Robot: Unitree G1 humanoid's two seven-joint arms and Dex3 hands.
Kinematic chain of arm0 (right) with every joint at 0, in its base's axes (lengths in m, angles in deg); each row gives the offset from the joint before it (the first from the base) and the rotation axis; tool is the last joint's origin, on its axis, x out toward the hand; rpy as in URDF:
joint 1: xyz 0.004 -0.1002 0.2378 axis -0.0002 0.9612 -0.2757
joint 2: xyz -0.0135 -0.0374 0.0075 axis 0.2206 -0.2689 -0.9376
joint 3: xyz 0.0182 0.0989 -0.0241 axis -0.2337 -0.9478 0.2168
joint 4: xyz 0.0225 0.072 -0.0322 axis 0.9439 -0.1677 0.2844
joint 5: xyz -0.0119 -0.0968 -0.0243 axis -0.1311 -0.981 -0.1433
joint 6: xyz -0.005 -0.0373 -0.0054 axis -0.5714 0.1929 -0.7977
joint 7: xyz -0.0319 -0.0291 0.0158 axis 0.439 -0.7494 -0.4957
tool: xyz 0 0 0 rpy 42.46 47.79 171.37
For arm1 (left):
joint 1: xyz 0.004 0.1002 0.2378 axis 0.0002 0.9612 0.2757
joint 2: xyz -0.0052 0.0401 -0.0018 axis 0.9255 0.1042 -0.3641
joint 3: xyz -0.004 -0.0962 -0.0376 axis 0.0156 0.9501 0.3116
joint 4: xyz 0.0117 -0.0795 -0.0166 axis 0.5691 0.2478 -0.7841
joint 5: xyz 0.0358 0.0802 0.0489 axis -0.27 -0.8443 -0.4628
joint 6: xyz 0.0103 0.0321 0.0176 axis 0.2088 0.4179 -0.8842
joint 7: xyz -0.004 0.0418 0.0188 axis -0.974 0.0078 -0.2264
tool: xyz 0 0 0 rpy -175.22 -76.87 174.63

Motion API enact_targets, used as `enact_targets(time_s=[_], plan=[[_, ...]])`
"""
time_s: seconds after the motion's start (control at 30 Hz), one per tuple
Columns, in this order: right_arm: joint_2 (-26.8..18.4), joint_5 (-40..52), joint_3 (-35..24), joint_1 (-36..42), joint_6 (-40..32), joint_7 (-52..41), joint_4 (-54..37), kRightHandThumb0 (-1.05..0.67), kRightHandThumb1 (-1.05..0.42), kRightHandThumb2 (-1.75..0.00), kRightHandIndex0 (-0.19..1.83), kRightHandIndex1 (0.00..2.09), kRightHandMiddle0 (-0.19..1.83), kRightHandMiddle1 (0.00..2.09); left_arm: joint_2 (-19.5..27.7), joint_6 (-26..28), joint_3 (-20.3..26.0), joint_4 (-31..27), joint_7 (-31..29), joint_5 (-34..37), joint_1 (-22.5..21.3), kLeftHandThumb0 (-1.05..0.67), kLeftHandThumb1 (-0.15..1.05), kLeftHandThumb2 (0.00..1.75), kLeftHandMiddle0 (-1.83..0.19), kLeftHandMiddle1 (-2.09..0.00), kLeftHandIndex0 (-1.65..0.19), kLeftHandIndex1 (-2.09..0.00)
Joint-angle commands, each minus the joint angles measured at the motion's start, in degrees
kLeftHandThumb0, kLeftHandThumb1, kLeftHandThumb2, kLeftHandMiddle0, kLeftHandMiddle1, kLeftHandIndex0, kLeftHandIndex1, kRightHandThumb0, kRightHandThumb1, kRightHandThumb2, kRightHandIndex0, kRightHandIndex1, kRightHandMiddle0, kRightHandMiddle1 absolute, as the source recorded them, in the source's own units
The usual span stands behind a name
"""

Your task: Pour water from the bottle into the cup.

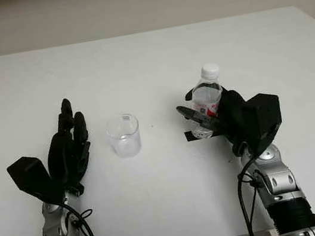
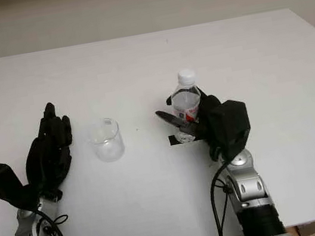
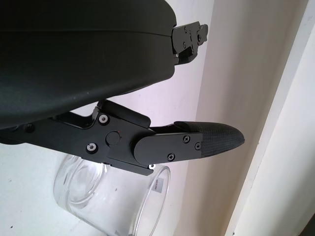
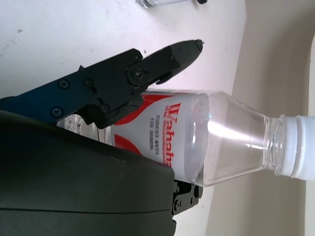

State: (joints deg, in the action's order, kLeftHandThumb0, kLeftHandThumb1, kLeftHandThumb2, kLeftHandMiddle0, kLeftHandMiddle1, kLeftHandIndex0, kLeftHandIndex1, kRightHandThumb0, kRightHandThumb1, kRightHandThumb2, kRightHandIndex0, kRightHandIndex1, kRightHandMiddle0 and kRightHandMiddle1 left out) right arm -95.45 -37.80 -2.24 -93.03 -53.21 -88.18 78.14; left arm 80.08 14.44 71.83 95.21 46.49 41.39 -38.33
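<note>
A clear water bottle point(image 1: 208, 100) with a white cap and a red label stands upright on the white table point(image 1: 147, 59), right of centre. My right hand point(image 1: 195, 109) wraps its lower half, one finger in front and the others behind, shut on it. In the right wrist view a finger point(image 4: 147, 69) lies across the bottle's label point(image 4: 167, 132). The empty clear cup point(image 1: 124, 135) stands upright to the bottle's left. My left hand point(image 1: 71, 138) is open just left of the cup, apart from it; the cup's rim point(image 3: 147, 196) sits below its finger point(image 3: 216, 140) in the left wrist view.
A short black mark point(image 1: 189, 136) lies on the table at the bottle's base. The table's front edge runs close to both forearms. A pale wall rises behind the table's far edge.
</note>
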Motion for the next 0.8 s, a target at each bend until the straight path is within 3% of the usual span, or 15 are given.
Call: enact_targets(time_s=[0.0, 0.13, 0.2, 0.33, 0.57, 0.77], plan=[[-1.53, -1.28, 0.51, 0.58, 1.46, -0.24, -1.35, -0.61, -0.94, -0.05, -0.14, 1.85, -0.13, 1.90, 0.29, 0.57, 0.23, 1.26, -0.23, 0.15, 1.48, -0.73, 1.05, 0.45, 0.18, -0.05, 0.19, -0.05], [-2.30, -2.75, 1.15, 1.10, 0.96, -0.26, -2.29, -0.67, -0.91, -0.05, -0.19, 1.52, -0.19, 1.57, 0.36, 1.06, 0.26, 0.97, -0.16, 0.22, 1.44, -0.74, 1.05, 0.45, 0.18, -0.05, 0.19, -0.05], [-2.45, -3.33, 1.53, 1.28, 0.12, -0.23, -3.01, -0.68, -0.89, -0.05, -0.19, 1.25, -0.19, 1.31, 0.39, 1.16, 0.31, 0.86, -0.03, 0.21, 1.44, -0.73, 1.05, 0.44, 0.17, -0.05, 0.19, -0.05], [-2.67, -3.80, 2.04, 1.57, -2.30, -0.79, -4.39, -0.70, -0.89, -0.05, -0.19, 0.99, -0.19, 1.06, 0.65, 0.98, 0.26, 0.89, -0.03, -0.05, 1.47, -0.74, 1.05, 0.44, 0.17, -0.06, 0.18, -0.05], [-2.79, -3.93, 2.41, 2.46, -3.69, -1.66, -5.96, -0.71, -0.89, -0.05, -0.10, 0.35, -0.09, 0.43, 1.07, 1.07, 0.36, 1.08, -0.55, 0.04, 1.28, -0.74, 1.05, 0.44, 0.17, -0.05, 0.19, -0.05], [-3.77, -3.05, 2.35, 3.04, -2.79, -3.98, -5.44, -0.84, -0.91, -0.06, -0.19, 0.02, -0.19, 0.04, 1.29, 1.55, 0.47, 1.04, -1.00, 0.36, 1.03, -0.74, 1.05, 0.43, 0.18, -0.05, 0.18, -0.04]])
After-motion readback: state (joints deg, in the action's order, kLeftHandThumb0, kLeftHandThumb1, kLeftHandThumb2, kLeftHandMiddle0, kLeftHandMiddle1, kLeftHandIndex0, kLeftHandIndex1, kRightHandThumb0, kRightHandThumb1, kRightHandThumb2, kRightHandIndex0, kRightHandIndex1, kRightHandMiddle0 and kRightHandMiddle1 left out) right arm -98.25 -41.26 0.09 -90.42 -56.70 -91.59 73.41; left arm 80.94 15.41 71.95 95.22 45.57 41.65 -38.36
